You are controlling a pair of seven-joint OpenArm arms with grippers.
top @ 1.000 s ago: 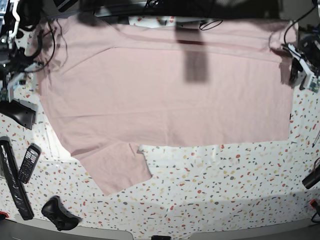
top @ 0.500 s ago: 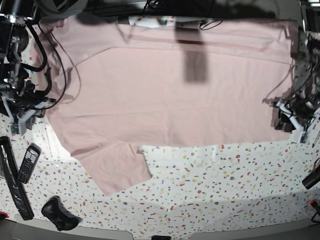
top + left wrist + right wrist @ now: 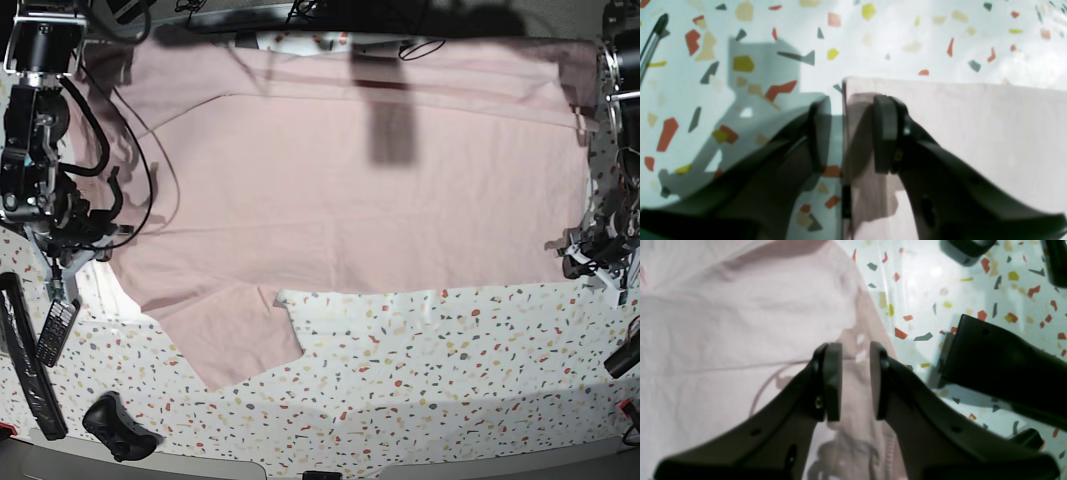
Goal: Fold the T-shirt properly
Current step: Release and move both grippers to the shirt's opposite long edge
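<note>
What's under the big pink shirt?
The T-shirt lies flat on a speckled table, which shows all around its near edge. Whatever lies beneath the cloth's middle is covered, so it cannot be seen.

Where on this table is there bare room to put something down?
Free: the speckled table in front of the T-shirt, from its sleeve rightward. Crowded: the left edge, with the remote, black bar and controller.

bright overhead light, hard shadows, soft wrist views, bowed base edges.
</note>
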